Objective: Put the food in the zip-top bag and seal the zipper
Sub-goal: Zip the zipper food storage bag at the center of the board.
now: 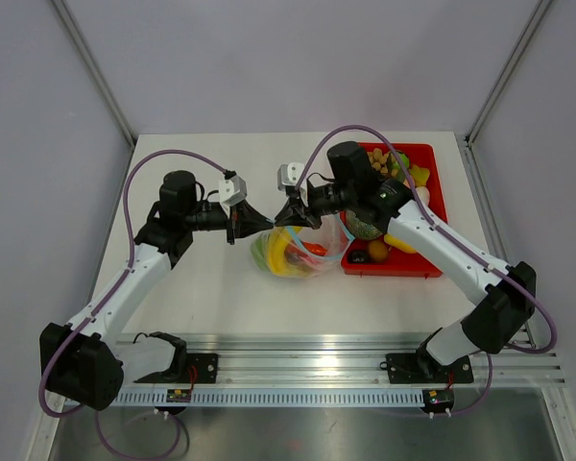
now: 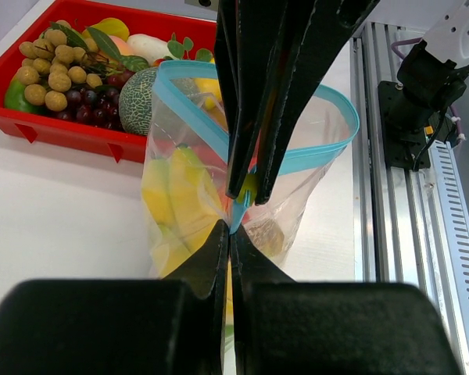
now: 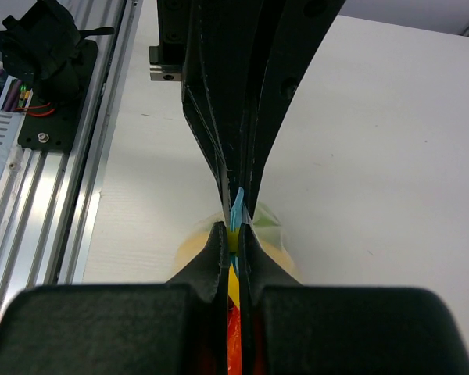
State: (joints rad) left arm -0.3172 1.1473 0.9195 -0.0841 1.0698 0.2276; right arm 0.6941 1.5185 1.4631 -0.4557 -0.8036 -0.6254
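The clear zip-top bag [image 1: 302, 254] lies mid-table with yellow bananas [image 2: 176, 195] and other food inside. My left gripper [image 1: 266, 224] and right gripper [image 1: 286, 219] meet tip to tip over its mouth. In the left wrist view the left gripper [image 2: 230, 228] is shut on the teal zipper [image 2: 184, 98], and the right gripper [image 2: 248, 195] pinches the same strip just beyond. Past them the strip spreads into an open loop. The right wrist view shows the right gripper [image 3: 233, 232] shut on the zipper [image 3: 236, 209], facing the left gripper [image 3: 238, 183].
A red tray [image 1: 432, 182] stands right of the bag, holding a green melon [image 2: 137, 98], brown nuts [image 2: 47, 74], dark grapes and leafy greens. An aluminium rail [image 1: 346, 370] with the arm bases runs along the near edge. Grey walls enclose the table.
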